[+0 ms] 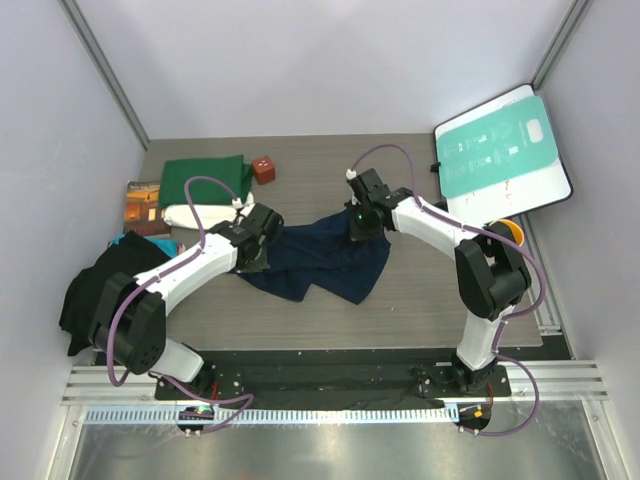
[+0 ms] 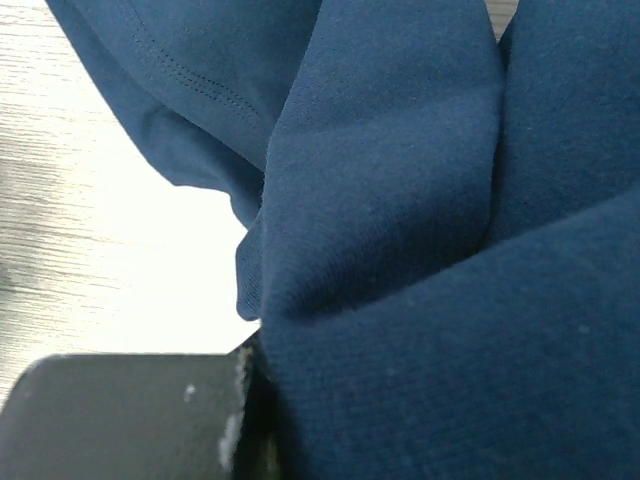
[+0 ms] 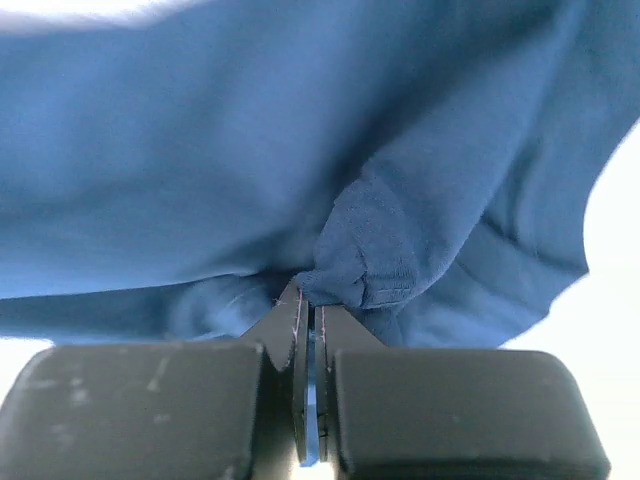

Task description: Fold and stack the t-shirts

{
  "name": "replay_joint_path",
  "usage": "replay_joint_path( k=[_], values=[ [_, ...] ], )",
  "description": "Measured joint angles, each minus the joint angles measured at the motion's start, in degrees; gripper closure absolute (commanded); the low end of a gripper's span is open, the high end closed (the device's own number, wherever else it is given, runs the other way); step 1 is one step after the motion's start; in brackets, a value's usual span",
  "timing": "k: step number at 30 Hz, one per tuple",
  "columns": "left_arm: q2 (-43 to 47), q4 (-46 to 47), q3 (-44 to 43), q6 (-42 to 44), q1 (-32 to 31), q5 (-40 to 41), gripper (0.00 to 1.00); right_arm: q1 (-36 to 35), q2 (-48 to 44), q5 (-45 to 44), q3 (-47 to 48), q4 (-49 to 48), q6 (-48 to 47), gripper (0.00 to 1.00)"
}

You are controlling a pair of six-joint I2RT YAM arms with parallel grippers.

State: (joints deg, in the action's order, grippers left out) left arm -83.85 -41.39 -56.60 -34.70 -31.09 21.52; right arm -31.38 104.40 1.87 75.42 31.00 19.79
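So here's where we're at: the navy t-shirt [image 1: 325, 262] is out in the middle of the desk [image 1: 440, 300], strung between both arms and not folded yet. Our right fingers [image 3: 150, 400] are pinched right down on a bunched nub of its edge, with only a sliver of cloth in the slit between them. Our left fingers [image 2: 120, 415] are closed too. The folds in the left wrist view all pull in toward them, so we reckon they've got the other end, though the pinch itself is buried under cloth. From above, the 2 grips sit along the shirt's far edge, 1 at each end. So the long axis runs left to right between them, and the rest slumps crumpled toward the near edge. Drawing the 2 grips apart along that line should pull it taut. The green t-shirt [image 1: 205, 180] lies folded at the back left with the cream t-shirt [image 1: 185, 213] just in front, so the left arm is nearer for stacking.
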Motion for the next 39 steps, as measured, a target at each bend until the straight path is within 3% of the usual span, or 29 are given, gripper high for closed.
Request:
replay_joint_path(
  k=[12, 13, 15, 16, 17, 23, 25, 32, 39],
  values=[
    [-1.4, 0.02, 0.09, -0.46, 0.02, 0.59, 1.0, -0.46, -1.29, 4.7, 7.69, -11.39, -1.75, 0.97],
    [-1.57, 0.0, 0.09, -0.61, 0.04, 0.59, 1.0, -0.66, -1.03, 5.01, 7.96, -12.26, -2.12, 0.76],
    [-1.62, 0.02, 0.09, -0.7, 0.07, 0.59, 1.0, -1.31, -0.37, 5.81, 8.41, -13.46, -3.08, 0.69],
    [-1.62, 0.02, 0.09, -0.74, 0.07, 0.59, 1.0, -1.68, 0.11, 6.12, 8.81, -13.75, -3.39, 0.57],
    [-1.62, 0.02, 0.09, -0.81, 0.07, 0.59, 1.0, -1.99, 0.57, 6.34, 9.14, -13.92, -3.65, 0.52],
    [-1.62, 0.04, 0.17, -0.83, 0.07, 0.59, 1.0, -2.78, -1.29, 5.57, 7.87, -13.86, -5.44, 0.48],
    [-1.62, 0.04, 0.2, -0.83, 0.07, 0.57, 1.0, -2.71, -4.66, 4.02, 5.2, -13.99, -6.01, 0.41],
    [-1.62, 0.35, 0.2, -0.81, 0.07, 0.31, 1.0, -2.08, -21.49, -4.02, -5.92, -12.5, -7.63, 0.39],
    [-1.62, 0.59, 0.39, -0.83, 0.07, 0.02, 1.0, -2.64, -17.49, -1.7, -6.71, -10.25, -6.1, 0.39]
  ],
)
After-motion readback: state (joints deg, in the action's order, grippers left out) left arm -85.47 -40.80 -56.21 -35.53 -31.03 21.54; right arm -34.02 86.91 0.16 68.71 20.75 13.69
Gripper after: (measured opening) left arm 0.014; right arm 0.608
